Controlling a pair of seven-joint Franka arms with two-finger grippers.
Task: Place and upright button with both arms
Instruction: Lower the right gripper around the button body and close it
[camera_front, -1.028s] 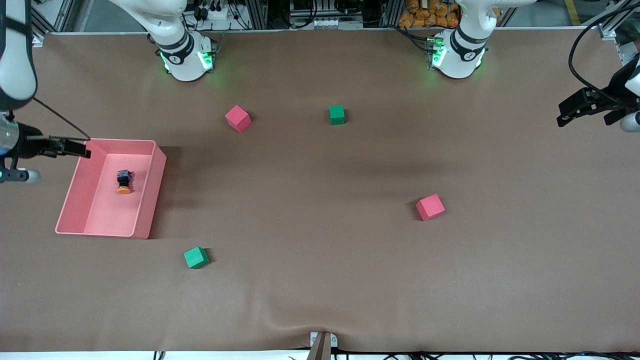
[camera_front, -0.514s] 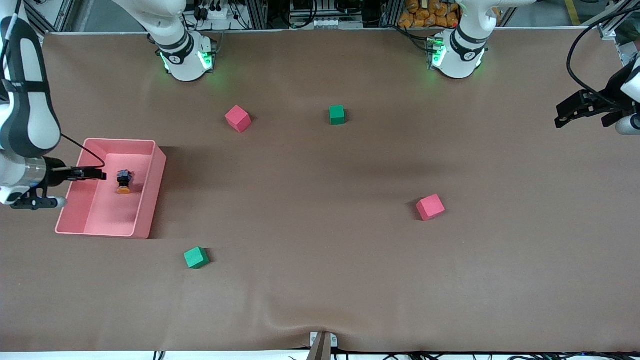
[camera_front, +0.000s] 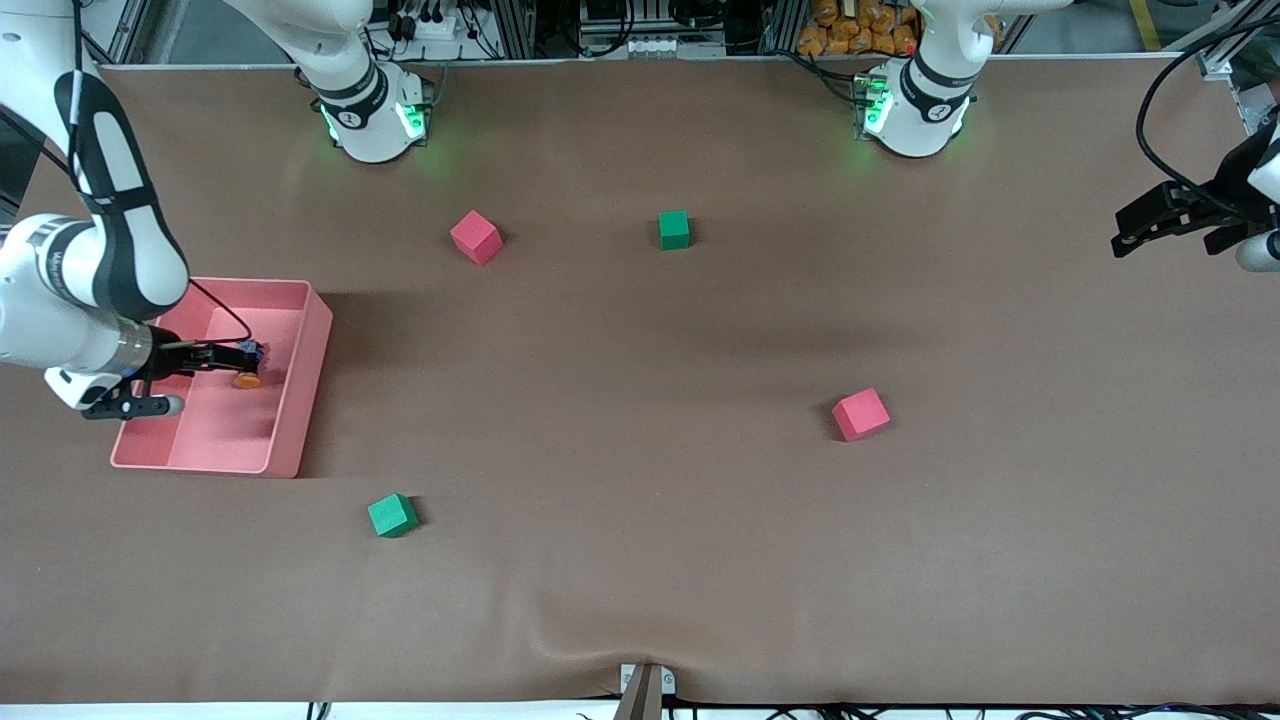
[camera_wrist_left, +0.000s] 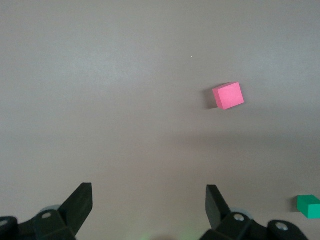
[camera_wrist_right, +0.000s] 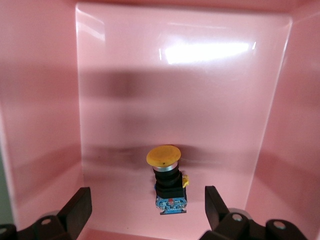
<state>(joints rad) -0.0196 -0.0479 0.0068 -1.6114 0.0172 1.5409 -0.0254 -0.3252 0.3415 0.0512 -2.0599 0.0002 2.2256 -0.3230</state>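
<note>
The button lies on its side in the pink bin, its orange cap toward the front camera. In the right wrist view the button shows its black body and blue base between the spread fingers. My right gripper is open inside the bin, right over the button's body, with the jaws apart from it; its own view puts the right gripper round the base end. My left gripper hangs open and empty over the table at the left arm's end, where it waits; the left gripper sees a red cube and a green cube on the table.
Two red cubes and two green cubes are scattered on the brown table. The left wrist view shows a red cube and a green cube. The bin walls stand close round the right gripper.
My right gripper has come down from above the bin into it and now covers the button's body. The left gripper has barely shifted. The button has not moved.
</note>
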